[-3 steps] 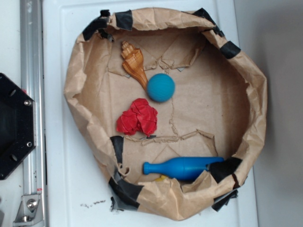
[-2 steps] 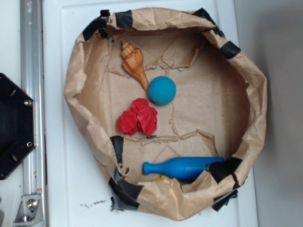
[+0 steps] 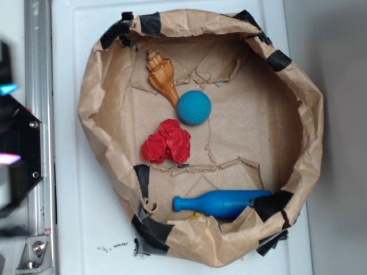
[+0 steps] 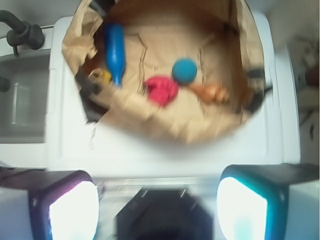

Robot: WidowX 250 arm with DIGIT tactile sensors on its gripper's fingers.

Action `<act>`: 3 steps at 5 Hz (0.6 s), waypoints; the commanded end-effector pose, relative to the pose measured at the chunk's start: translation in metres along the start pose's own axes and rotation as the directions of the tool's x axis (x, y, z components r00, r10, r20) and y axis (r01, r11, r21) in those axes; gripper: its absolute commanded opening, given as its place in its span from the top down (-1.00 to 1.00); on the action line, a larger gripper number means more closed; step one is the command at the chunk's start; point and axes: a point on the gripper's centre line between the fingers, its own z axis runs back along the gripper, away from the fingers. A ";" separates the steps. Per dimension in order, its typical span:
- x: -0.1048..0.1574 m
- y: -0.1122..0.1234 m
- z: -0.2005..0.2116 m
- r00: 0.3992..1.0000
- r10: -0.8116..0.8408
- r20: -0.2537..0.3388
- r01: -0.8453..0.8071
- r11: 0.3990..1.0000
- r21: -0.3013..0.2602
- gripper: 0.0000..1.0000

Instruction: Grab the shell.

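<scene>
The orange-tan shell (image 3: 161, 76) lies in the upper left of the brown paper nest (image 3: 103, 86), its pointed tail touching the blue ball (image 3: 194, 107). The blurred wrist view shows the shell (image 4: 209, 92) to the right of the ball (image 4: 185, 69). My gripper (image 4: 157, 205) is open, its two lit fingers wide apart with nothing between them. It hovers over the black base outside the nest, far from the shell. In the exterior view the gripper (image 3: 7, 123) shows only as a faint blur at the left edge.
A crumpled red paper wad (image 3: 167, 142) lies below the shell. A blue bowling pin (image 3: 221, 203) rests near the nest's lower wall, with something yellow (image 3: 196, 216) beside it. A metal rail (image 3: 39, 132) and black base (image 3: 17, 154) stand left of the white table (image 3: 86, 240).
My gripper has come into the exterior view at the left edge as a blur over the black base. The blue ball shifted slightly. The shell has not moved.
</scene>
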 end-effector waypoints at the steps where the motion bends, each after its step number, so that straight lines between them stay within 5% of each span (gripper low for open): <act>1: 0.049 0.036 -0.056 0.989 -0.136 -0.065 0.137 0.990 0.014 -1.00; 2: 0.062 0.039 -0.109 0.954 -0.274 -0.121 0.278 0.961 0.015 -1.00; 3: 0.062 0.046 -0.136 0.928 -0.362 -0.088 0.365 0.931 0.021 -1.00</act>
